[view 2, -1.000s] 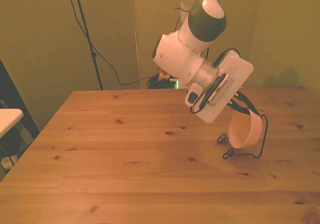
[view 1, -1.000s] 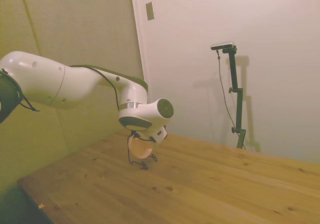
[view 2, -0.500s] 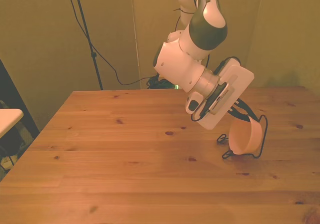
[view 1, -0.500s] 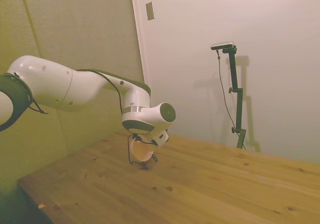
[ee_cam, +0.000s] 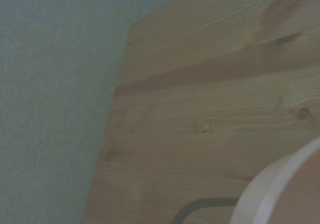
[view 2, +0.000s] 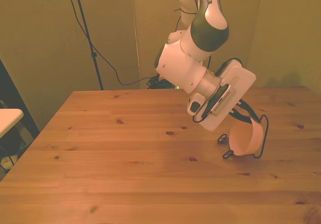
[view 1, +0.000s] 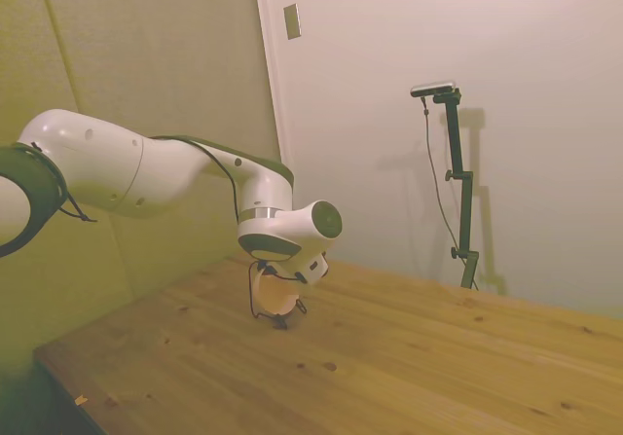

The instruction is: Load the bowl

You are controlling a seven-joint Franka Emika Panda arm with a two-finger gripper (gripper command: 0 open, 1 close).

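From the side we see the white jointed robot arm (view 1: pixel 156 172) reaching in low over the wooden plank table (view 1: pixel 409 367), its wrist bent down above the small round pale pink plastic bowl (view 1: pixel 276 297). The bowl is tipped on edge in a thin black wire rack (view 1: pixel 275 319) near the table's far side. The gripper (view 1: pixel 280 284) is hidden behind the wrist here, so we cannot tell its finger state from this angle.

The front view gives us what the side hides: the bowl (view 2: pixel 246 141) (view 2: pixel 260 139) stands nearly upright, opening toward the front view's left, cradled in the wire rack, whose loop runs around its right edge and whose feet rest on the table (view 2: pixel 125 169). The gripper (view 2: pixel 246 115) comes down to the bowl's upper rim; dark fingers (view 2: pixel 241 109) appear to reach it (they seem to clamp the rim, not stand spread).

The wrist view, blurred, shows only a pale curve of the bowl's rim (ee_cam: pixel 270 184), a dark bend of rack wire (ee_cam: pixel 200 205), and bare table boards (ee_cam: pixel 200 108) ending at a grey-green wall (ee_cam: pixel 50 93).

Against half a second ago, the bowl sits slightly lower in the rack, and the arm has barely shifted.
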